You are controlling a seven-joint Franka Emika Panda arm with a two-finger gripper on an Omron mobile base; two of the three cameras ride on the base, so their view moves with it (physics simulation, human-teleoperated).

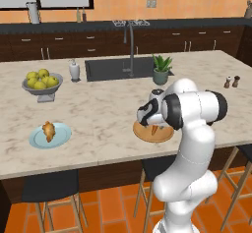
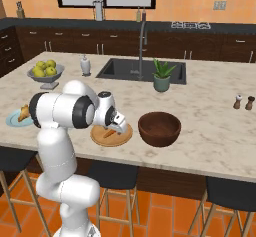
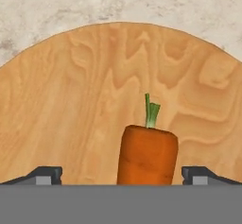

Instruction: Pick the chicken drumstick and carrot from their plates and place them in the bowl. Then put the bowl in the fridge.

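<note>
Item: short orange tapered carrot (image 3: 147,154) with a green stub, lying flat on the tan wooden round plate (image 3: 71,105) near the front edge of the marble island counter (image 1: 103,114). In the hand view we see it between the two dark finger tips, much nearer the right one, which stand wide apart on either side with wood showing in each gap, so we record the two-finger gripper (image 3: 121,173) as spread and not gripping.

Item: dark brown glossy wooden bowl (image 2: 159,128), just beside that plate, nothing visible inside.

Item: golden-brown lumpy chicken drumstick (image 1: 48,131), on the pale blue glossy plate (image 1: 37,139), well apart along the counter.

Handling, in our judgement: we keep the fingers square across the carrot's thick end, settle low before closing, squeeze on the body rather than the stalk, then lift straight so it cannot roll.
</note>
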